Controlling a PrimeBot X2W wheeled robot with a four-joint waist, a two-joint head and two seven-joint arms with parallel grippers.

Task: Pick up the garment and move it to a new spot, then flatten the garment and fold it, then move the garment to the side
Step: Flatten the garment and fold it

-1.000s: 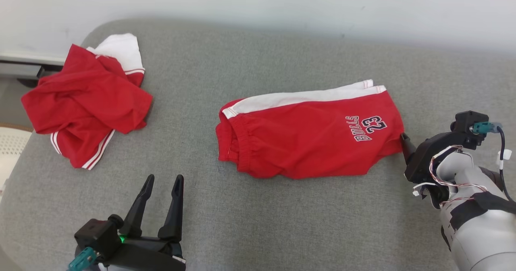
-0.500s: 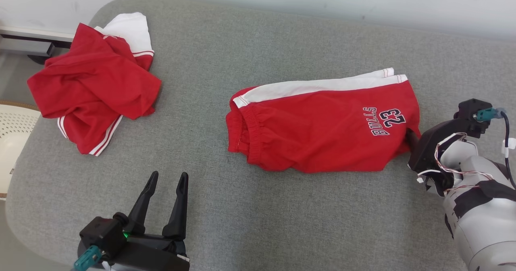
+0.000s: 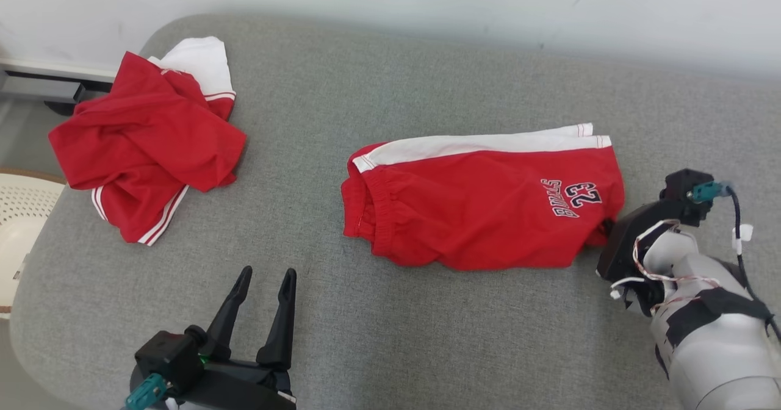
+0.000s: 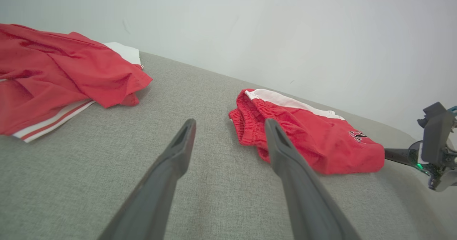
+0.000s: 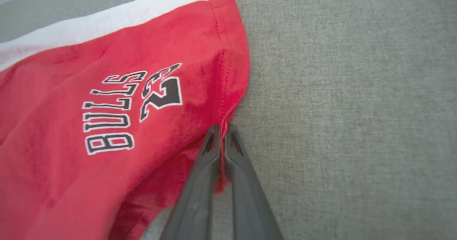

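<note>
Two red garments lie on the grey cushion [image 3: 378, 337] in my head view. The shorts [image 3: 482, 208] sit flat near the middle. Their gathered elastic waistband faces my left, and a white stripe runs along the far edge. "BULLS 23" is printed in black with a white outline near the right hem. Two layers of hem show at the far right corner, and the near edge is rumpled. A crumpled red and white garment [image 3: 146, 147] lies well apart at the far left corner. My right gripper [image 3: 605, 226] meets the shorts' right hem, with its tips hidden by the cloth. My left gripper [image 3: 268, 271] hovers over bare cushion at the lower left, fingers spread, holding nothing.

From the left wrist I look between my two parted fingers [image 4: 182, 143] at the waistband end of the shorts. The crumpled garment is off to the left, and the right gripper sits at the shorts' far end.

From the right wrist my fingers are pressed together on the stitched hem just beside the print, with a fold of red fabric pinched between them. The cloth bunches slightly towards the tips.
</note>
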